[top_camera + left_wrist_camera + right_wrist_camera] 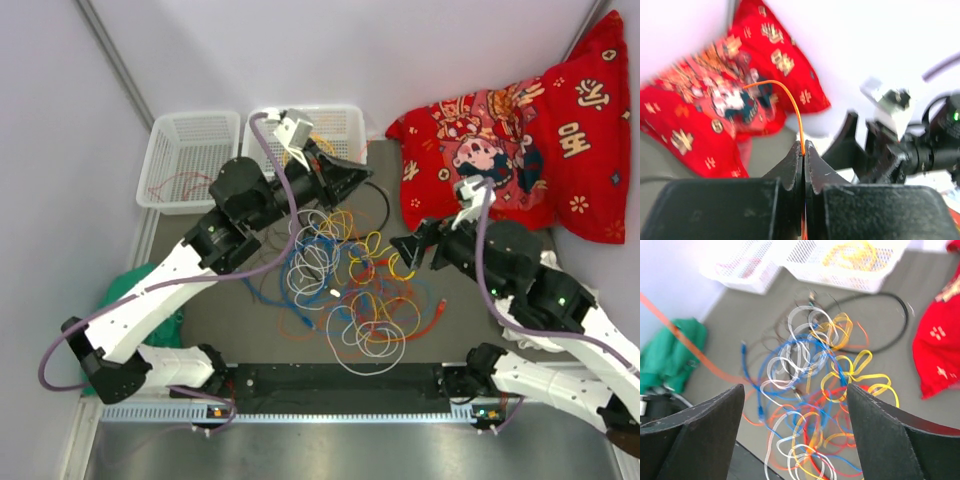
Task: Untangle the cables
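Nearest the arm bases, on the grey table, the cables lie in one loose heap of white, blue, yellow, orange and red loops, between the two arms. The right gripper hangs over the heap's right side, jaws spread wide with nothing between them, apparently placed to come down on another loop. Farther back, the left gripper is clamped on a thin orange cable that arches up out of the pinch; the wrist is raised at the heap's far edge, likely to draw that strand clear. An orange line slanting across the right wrist view may be the same strand, though that cannot be told. Loops crossing one another in the heap are what would snag it. A black cable curves round the heap's far right. Beyond stand two white baskets: the left basket holds a thin red wire, the right basket a yellow coil. A green cloth sits at the left, a red cushion at the far right.
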### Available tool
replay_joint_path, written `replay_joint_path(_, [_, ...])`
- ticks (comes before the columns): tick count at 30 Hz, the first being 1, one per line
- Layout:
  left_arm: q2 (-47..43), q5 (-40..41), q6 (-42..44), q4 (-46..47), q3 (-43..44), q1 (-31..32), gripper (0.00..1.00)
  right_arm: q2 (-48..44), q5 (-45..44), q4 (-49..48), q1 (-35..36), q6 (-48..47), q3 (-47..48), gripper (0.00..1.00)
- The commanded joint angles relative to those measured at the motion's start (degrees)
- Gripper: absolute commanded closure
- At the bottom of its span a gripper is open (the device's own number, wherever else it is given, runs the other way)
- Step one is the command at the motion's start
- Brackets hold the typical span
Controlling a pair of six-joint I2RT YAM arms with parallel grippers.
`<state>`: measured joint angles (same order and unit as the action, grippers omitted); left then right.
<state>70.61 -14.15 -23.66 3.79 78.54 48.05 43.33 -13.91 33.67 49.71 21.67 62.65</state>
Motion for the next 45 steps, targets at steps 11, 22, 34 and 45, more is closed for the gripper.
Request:
replay_joint_path(11, [7.1,16.6,7.0,-18.6,22.0,-1.6,1.00,-1.7,12.8,-15.8,0.4,0.5,-6.8,0.27])
replay_joint_path(22, [9.2,15.0,6.5,-19.3,26.8,-1.6,1.00,11.5,11.7,-27.4,0.5,-1.0,-17.1,0.27])
replay_joint_path(34, [6.6,18.3,7.8,-21.4,24.7,-1.6,1.00,20.6,1.6,-30.0,0.6,0.2,-14.5,1.00])
replay_joint_path(45, [-7.8,29.6,-7.1,-13.9,-12.0,-1.6,0.55,13.3,-3.3,-4.4,0.6,-4.8,17.6,1.00])
